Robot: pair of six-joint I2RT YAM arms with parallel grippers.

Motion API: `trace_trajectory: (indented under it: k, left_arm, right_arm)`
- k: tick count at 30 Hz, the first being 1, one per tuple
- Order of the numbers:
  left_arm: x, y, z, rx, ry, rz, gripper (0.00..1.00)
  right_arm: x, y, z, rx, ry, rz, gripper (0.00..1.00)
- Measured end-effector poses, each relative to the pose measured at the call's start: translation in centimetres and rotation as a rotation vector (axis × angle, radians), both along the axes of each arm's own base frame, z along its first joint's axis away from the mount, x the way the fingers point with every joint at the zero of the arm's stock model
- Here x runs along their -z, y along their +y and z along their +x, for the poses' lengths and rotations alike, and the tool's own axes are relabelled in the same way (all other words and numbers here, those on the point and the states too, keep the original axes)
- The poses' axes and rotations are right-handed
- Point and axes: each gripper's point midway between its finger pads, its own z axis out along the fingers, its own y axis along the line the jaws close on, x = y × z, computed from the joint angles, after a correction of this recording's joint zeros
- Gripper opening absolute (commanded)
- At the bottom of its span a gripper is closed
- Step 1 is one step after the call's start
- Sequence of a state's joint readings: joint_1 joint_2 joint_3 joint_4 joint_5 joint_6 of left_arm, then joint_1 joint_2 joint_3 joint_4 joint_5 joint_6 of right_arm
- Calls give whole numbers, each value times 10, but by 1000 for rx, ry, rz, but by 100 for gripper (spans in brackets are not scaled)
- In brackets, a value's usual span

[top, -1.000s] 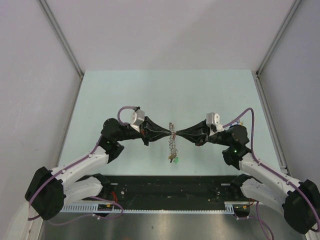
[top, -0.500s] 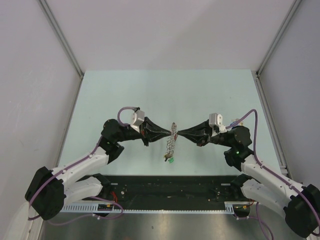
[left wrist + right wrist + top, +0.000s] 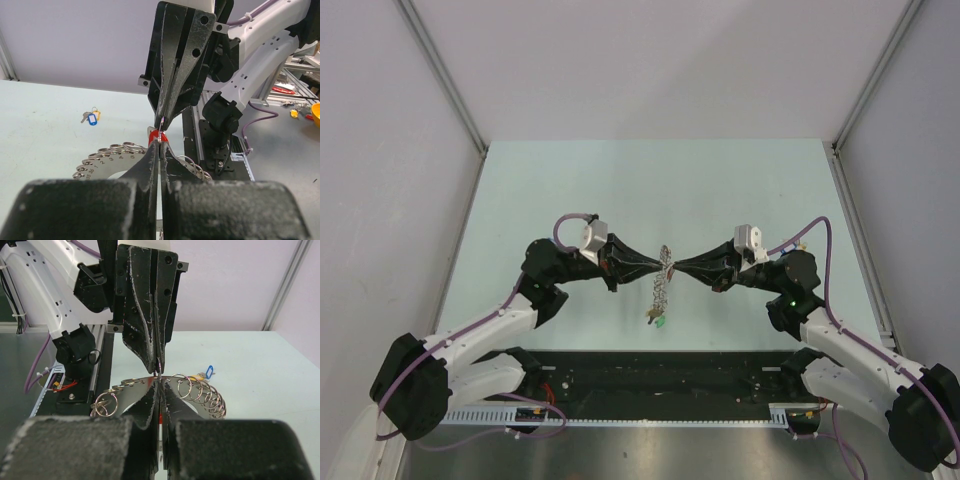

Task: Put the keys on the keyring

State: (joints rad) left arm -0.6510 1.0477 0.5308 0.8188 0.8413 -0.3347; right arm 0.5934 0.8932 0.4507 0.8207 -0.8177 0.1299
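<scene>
Tip to tip above bench [image 3: 570, 190]: left claw [image 3: 661, 267] pinched shut on keyring top, right claw [image 3: 673, 266] pinched shut on red key. Keyring dangles just below tips, green key [image 3: 661, 319] at near end.

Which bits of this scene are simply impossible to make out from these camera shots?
Top view: what the shut left gripper and right gripper pinch is too small.
Left wrist view: red key mostly hidden behind the gripper tips.
Right wrist view: near part of the keyring hidden behind the right gripper.
</scene>
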Motion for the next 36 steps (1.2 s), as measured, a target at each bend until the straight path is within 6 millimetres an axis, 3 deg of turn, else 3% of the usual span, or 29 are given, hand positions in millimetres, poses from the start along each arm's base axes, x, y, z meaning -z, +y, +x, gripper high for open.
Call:
trace_trajectory:
  k: [36]
  left_arm:
    - [0,0,1,4,8,-2,0]
  right_arm:
    - [5,5,-1,-20,3,-10,0]
